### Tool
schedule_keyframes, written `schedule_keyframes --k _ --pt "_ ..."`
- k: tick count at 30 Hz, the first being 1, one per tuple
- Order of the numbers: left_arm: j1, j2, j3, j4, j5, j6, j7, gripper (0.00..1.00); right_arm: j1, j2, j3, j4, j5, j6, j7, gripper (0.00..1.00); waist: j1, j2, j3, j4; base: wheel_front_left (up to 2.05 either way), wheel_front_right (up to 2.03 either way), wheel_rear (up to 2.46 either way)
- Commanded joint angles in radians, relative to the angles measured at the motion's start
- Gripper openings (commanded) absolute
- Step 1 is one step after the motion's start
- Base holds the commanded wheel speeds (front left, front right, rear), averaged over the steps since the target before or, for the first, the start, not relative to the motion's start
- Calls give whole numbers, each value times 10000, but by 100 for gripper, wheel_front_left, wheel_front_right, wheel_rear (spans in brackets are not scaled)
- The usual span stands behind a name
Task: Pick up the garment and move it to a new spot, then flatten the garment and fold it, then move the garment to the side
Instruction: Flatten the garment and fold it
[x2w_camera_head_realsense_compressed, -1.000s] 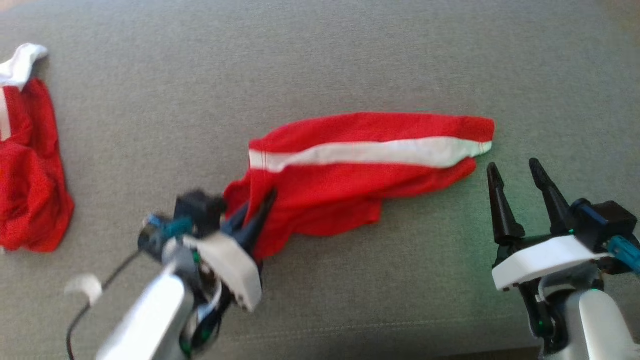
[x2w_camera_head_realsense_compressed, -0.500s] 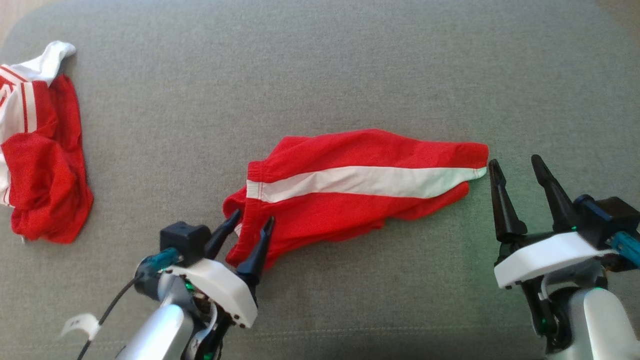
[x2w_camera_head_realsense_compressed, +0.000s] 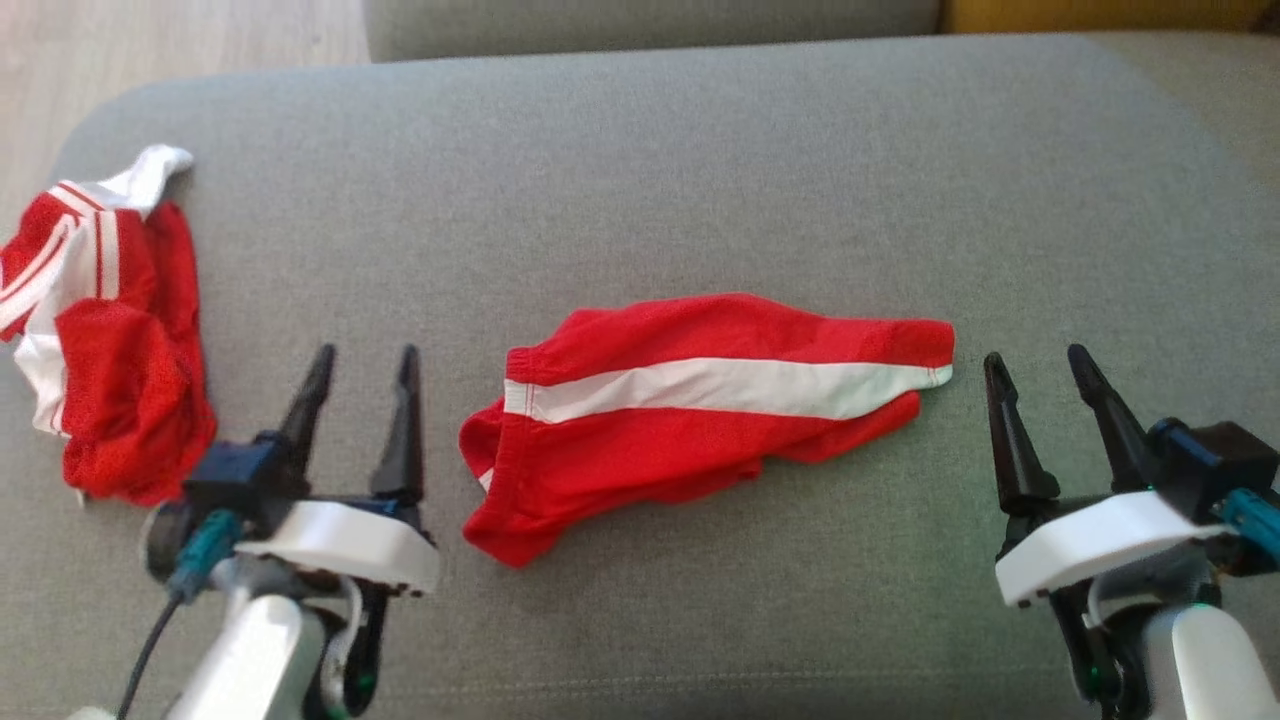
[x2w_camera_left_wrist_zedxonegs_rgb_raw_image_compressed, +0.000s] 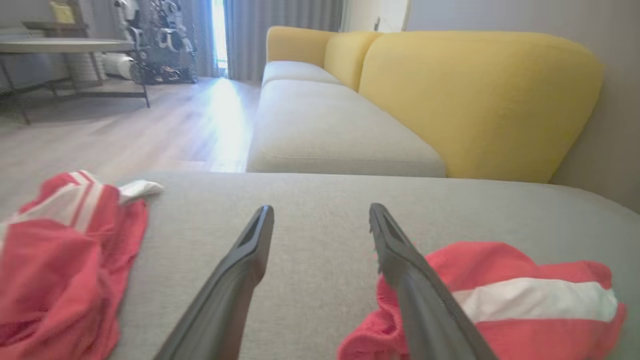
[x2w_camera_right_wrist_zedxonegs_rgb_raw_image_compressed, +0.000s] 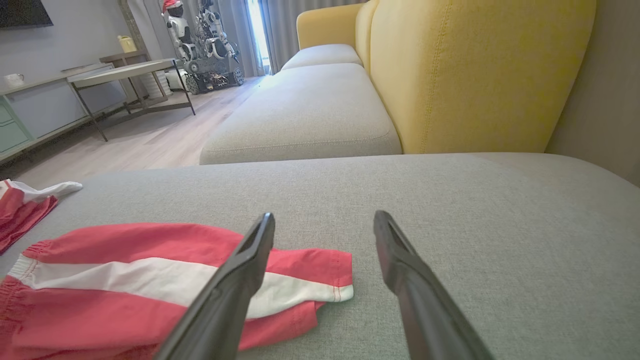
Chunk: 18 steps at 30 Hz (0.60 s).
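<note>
The garment (x2w_camera_head_realsense_compressed: 700, 400), red shorts with one white stripe, lies in the middle of the grey cushion (x2w_camera_head_realsense_compressed: 640, 150). It is stretched along the line from 9 to 3 o'clock. Its waistband end points to 9 o'clock and its hem end to 3 o'clock. The corner at 7 o'clock is bunched, so I judge that it is moved to its spot but not yet flat.

The left gripper (x2w_camera_head_realsense_compressed: 366, 352) stands at 8 o'clock in the head view. Its fingers are spread wide and nothing is between them. The right gripper (x2w_camera_head_realsense_compressed: 1032, 356) stands at 4 o'clock, equally wide apart and empty. One gripper waits beside each end, probably because flattening needs a pull from both ends.

From above, a strip of bare cushion separates each gripper from the cloth, but the height of the folds is hard to read. The low left wrist view shows the waistband end rising as a soft mound. The right wrist view shows the hem lying thin and flat. The wrist views also add a yellow sofa back (x2w_camera_left_wrist_zedxonegs_rgb_raw_image_compressed: 480, 95) and a wooden floor (x2w_camera_right_wrist_zedxonegs_rgb_raw_image_compressed: 150, 135). A second red and white garment (x2w_camera_head_realsense_compressed: 110, 330) lies crumpled at 9 o'clock, well apart.
</note>
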Motion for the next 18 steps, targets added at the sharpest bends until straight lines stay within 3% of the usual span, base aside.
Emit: schedule_keyframes --k 1,9,18 --pt "-31 372 572 -394 197 230 -125 100 24 -36 227 -368 -70 35 19 100 0 0 -215 55 0 0 0" --pt "561 710 895 -677 460 604 -215 100 258 -36 265 -315 -103 35 96 100 0 0 -574 105 0 0 0" --pt "1091 1041 741 -900 589 654 2 100 488 -35 332 -272 -197 35 164 100 0 0 -758 163 0 0 0"
